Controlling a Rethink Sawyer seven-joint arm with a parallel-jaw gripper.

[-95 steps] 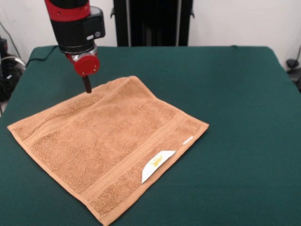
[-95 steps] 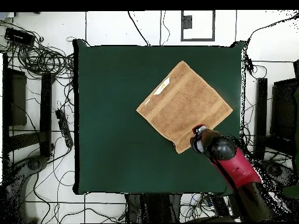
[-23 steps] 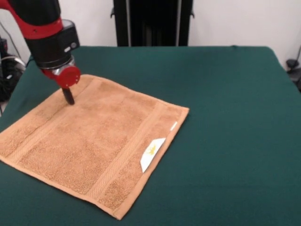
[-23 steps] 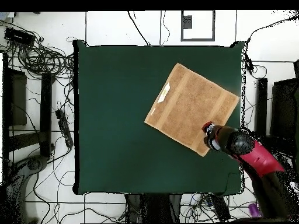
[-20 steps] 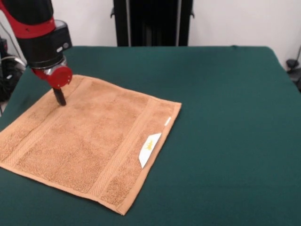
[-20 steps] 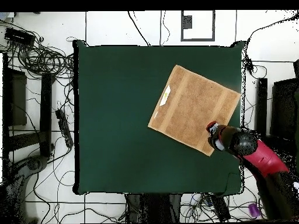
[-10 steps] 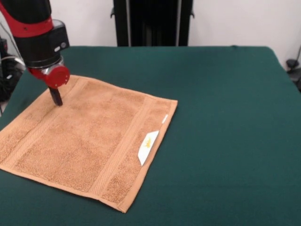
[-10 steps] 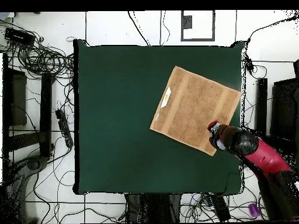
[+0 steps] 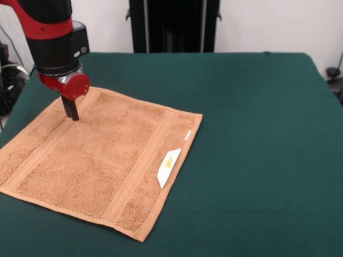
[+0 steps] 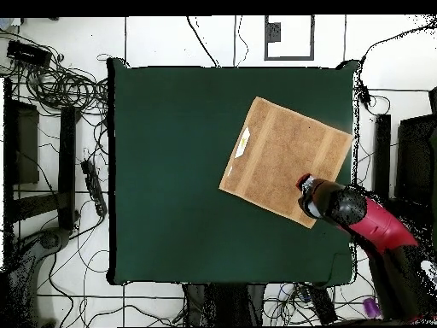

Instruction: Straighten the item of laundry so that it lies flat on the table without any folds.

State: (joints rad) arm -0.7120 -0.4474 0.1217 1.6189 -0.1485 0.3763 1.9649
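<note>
While towel [image 9: 102, 160] lies flat on table [image 9: 257, 134], tool [image 9: 70, 110] near far corner, finger state unclear.

A robot laboratory, by the look of it: a large rectangular desk covered in dark green cloth [image 10: 171, 171] stands on a white tiled floor [image 10: 183, 38] strewn with tangled black cables [image 10: 60, 85], with a red and black robot arm [image 10: 375, 231] mounted beside it.

You see an orange-tan terry towel [image 9: 102, 160] with woven border bands and a white label [image 9: 168, 167] marked yellow, on a dark green table [image 9: 257, 134]; the arm [image 9: 51, 32] is red and black.
</note>
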